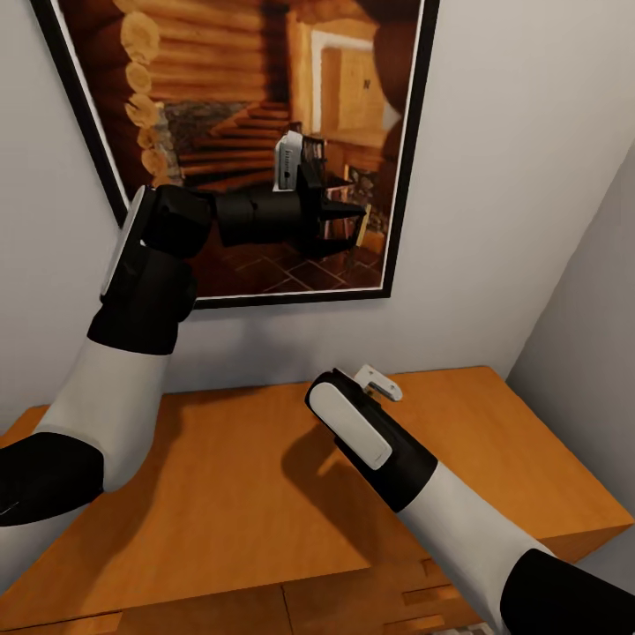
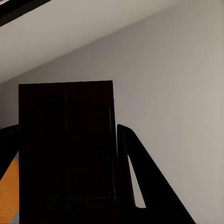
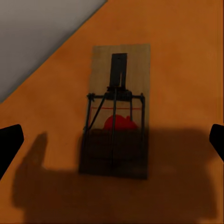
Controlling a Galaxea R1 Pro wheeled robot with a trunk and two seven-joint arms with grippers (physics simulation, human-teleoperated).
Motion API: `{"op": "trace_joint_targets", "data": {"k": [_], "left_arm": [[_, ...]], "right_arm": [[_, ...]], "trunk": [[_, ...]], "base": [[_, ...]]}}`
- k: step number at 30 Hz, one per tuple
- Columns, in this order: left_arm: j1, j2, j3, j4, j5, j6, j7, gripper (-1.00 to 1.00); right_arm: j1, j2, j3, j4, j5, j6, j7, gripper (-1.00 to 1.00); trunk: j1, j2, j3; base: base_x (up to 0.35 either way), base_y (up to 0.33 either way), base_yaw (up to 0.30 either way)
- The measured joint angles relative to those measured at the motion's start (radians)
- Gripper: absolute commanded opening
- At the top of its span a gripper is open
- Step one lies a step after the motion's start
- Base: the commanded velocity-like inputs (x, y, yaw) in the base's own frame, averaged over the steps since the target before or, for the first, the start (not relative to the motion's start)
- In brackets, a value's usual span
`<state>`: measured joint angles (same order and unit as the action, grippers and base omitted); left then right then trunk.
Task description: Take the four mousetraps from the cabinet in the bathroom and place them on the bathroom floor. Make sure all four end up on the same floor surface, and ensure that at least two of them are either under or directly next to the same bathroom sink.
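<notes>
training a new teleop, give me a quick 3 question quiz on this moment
1. True or false: the left gripper is raised in front of the picture.
2. What lies on the cabinet top below the right gripper's fingers?
3. The right gripper is: A open, B shut on a mousetrap, C shut with nothing in it.

Key: 1 true. 2 a mousetrap. 3 A.

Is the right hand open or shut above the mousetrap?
Open. In the right wrist view the two fingertips stand far apart, and the mousetrap lies flat on the orange cabinet top between them, untouched.
</notes>
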<state>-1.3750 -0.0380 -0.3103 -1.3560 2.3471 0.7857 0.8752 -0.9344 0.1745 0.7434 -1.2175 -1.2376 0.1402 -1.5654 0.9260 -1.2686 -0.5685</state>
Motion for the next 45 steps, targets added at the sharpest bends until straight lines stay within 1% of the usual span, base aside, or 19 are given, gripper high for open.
{"op": "trace_joint_targets", "data": {"k": [5,13,30,39,45], "left_arm": [[0.000,0.000,-0.013,0.000,0.000,0.000,0.000,-1.00],[0.000,0.000,-0.016,0.000,0.000,0.000,0.000,-1.00],[0.000,-0.001,-0.031,-0.001,0.000,0.000,0.000,-1.00],[0.000,-0.002,-0.031,0.000,0.000,0.001,0.000,-1.00],[0.009,0.000,-0.031,0.010,0.000,0.001,0.000,-1.00]], "right_arm": [[0.000,0.000,0.000,0.032,0.004,0.001,0.000,1.00],[-0.001,0.000,0.000,0.077,0.010,0.001,0.000,1.00],[0.000,0.000,0.001,0.085,0.022,-0.002,0.000,1.00],[0.000,0.000,0.002,0.097,0.023,-0.002,0.000,1.00],[0.000,0.000,0.002,0.098,0.024,-0.002,0.000,1.00]], "trunk": [[0.000,0.000,0.000],[0.000,0.000,0.000],[0.000,0.000,0.000],[0.000,0.000,0.000],[0.000,0.000,0.000]], "base": [[0.000,0.003,0.000],[0.000,0.000,0.000],[0.000,0.000,0.000],[0.000,0.122,0.000],[0.000,0.027,0.000]]}}
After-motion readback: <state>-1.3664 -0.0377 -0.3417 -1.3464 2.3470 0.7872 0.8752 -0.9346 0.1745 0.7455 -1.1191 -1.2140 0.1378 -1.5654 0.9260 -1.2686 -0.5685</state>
